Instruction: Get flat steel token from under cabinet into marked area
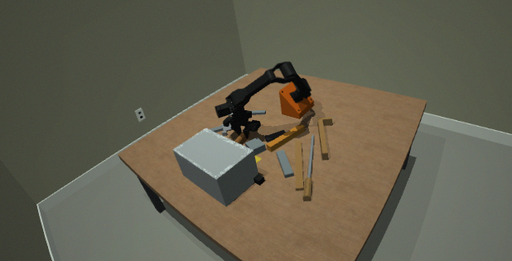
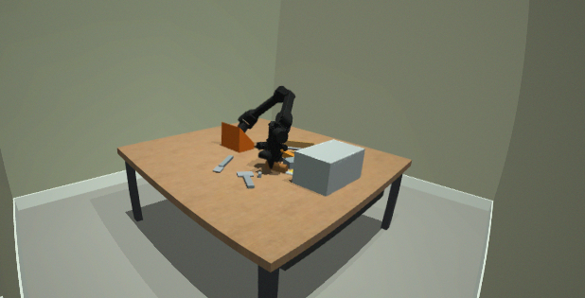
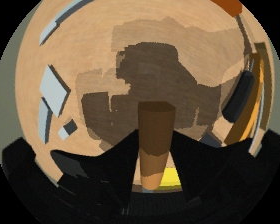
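Note:
The grey cabinet (image 1: 215, 152) (image 2: 327, 165) stands on the table (image 1: 157, 147) (image 2: 189, 172). My gripper (image 1: 242, 135) (image 2: 271, 164) (image 3: 152, 132) is low beside the cabinet and shut on a brown wooden handle (image 1: 239, 139) (image 2: 282, 167) (image 3: 156, 122). A small grey-blue bit shows at the handle's lower end in the wrist view; the rest of the tool is hidden. A yellow patch (image 1: 258, 159) (image 3: 172, 177) shows by the cabinet, perhaps part of the marked area. The steel token and the vent slots are not visible.
A grey block (image 1: 255, 145), orange bar (image 1: 286, 138), black bar (image 1: 275, 136), grey bar (image 1: 285, 164), wooden strip (image 1: 299, 165), long wooden-handled rod (image 1: 307, 189), hooked wooden bar (image 1: 323, 140) and black cube (image 1: 259, 179) lie around. Grey T-shaped piece (image 2: 248, 180); orange wedge (image 1: 290, 105) (image 2: 234, 138).

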You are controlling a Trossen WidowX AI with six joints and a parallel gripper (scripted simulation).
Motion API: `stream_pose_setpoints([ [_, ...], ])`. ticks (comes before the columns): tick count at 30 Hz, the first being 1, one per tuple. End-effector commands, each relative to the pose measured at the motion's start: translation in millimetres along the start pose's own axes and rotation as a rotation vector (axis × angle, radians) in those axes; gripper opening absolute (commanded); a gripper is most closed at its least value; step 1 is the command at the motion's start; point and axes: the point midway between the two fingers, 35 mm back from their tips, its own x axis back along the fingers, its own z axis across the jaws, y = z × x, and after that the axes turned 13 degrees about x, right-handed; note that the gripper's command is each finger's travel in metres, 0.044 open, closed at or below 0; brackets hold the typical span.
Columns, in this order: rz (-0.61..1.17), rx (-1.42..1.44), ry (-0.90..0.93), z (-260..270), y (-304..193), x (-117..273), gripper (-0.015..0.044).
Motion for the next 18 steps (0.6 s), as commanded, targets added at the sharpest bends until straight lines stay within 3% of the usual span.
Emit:
stream_pose_setpoints([
  [1, 0.001, 0.001, 0.003, 1, -5, 0, 0.0000],
  [18, 0.001, 0.002, 0.003, 6, -23, 0, 0.0000],
])
